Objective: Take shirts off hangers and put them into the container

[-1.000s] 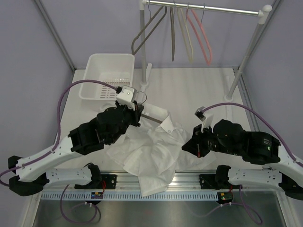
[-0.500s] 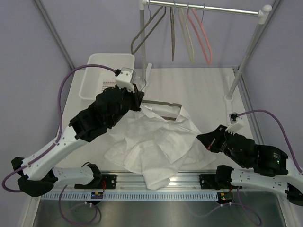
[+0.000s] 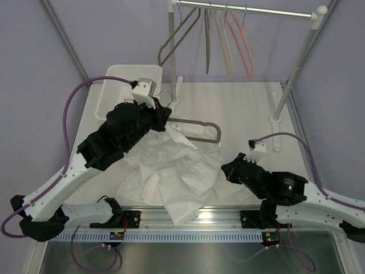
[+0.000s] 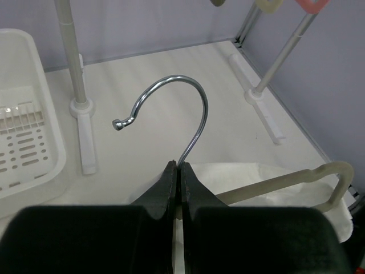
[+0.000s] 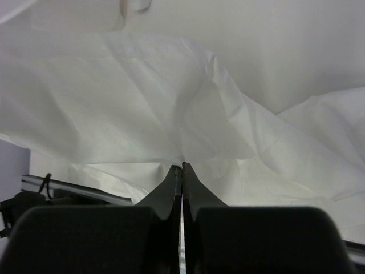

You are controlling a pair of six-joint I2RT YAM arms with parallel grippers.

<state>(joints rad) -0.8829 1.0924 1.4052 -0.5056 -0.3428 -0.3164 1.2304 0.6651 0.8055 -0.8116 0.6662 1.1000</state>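
The white shirt (image 3: 171, 171) lies crumpled on the table between the arms. Its grey hanger (image 3: 199, 124) sticks out bare to the right of the left gripper (image 3: 164, 113), above the shirt's far edge. That gripper is shut on the neck of the hanger's metal hook (image 4: 171, 94), with the fingertips (image 4: 171, 171) pressed together around the wire. The hanger's arm (image 4: 285, 181) runs over the shirt (image 4: 239, 174). The right gripper (image 3: 225, 169) is shut on a fold of the shirt (image 5: 142, 103) at its right edge. The white container (image 3: 120, 77) stands at the back left, partly behind the left arm.
A clothes rack spans the back, with its rail (image 3: 245, 9) carrying grey-brown (image 3: 177, 35), cream (image 3: 227, 43) and pink (image 3: 244, 43) hangers. Its posts (image 3: 171, 57) (image 3: 297, 65) and feet (image 4: 85, 134) (image 4: 259, 97) stand on the table. The tub's slotted base (image 4: 23, 145) lies left of the hook.
The left gripper has carried the hanger up and back toward the tub, drawing it out of the shirt. The right gripper swung out to the right, then back left, holding the shirt.
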